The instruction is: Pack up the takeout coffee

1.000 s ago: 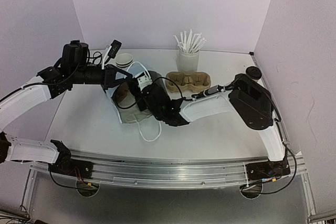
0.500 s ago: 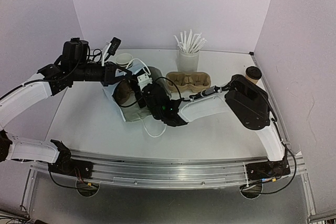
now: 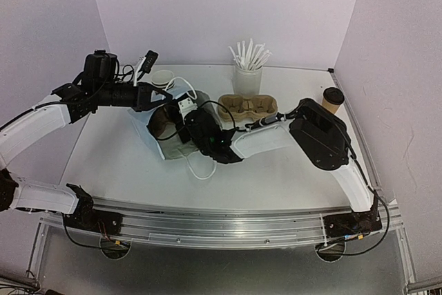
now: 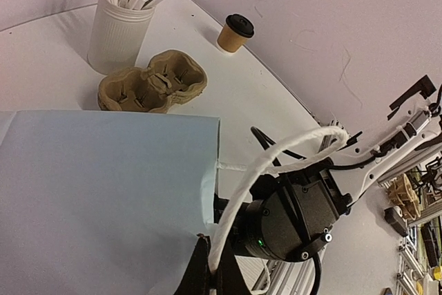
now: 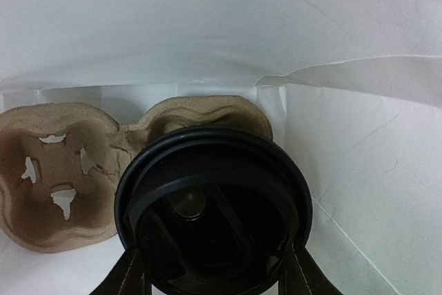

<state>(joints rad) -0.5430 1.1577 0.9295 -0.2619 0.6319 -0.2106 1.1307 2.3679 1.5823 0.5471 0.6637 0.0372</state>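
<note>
The white paper bag (image 3: pixel 160 137) lies on its side, mouth to the right. My left gripper (image 4: pixel 213 271) is shut on its white rope handle (image 4: pixel 276 160) and holds the mouth up. My right gripper (image 5: pixel 214 257) is inside the bag, shut on a paper cup with a black lid (image 5: pixel 210 205), over the right pocket of a tan pulp carrier (image 5: pixel 55 170) at the bag's bottom. A second carrier (image 3: pixel 248 106) sits on the table outside. Another lidded brown cup (image 3: pixel 332 99) stands at the back right. An open white-rimmed cup (image 3: pixel 162 77) stands behind my left gripper.
A white cup of white sticks (image 3: pixel 248 74) stands behind the outer carrier; it also shows in the left wrist view (image 4: pixel 121 29). The right arm's forearm (image 3: pixel 266 141) stretches across the table's middle. Walls close in the back and both sides.
The right arm has pushed further left into the bag, uncovering the lidded cup at the back right. My left gripper has drawn the handle up and back a little.
</note>
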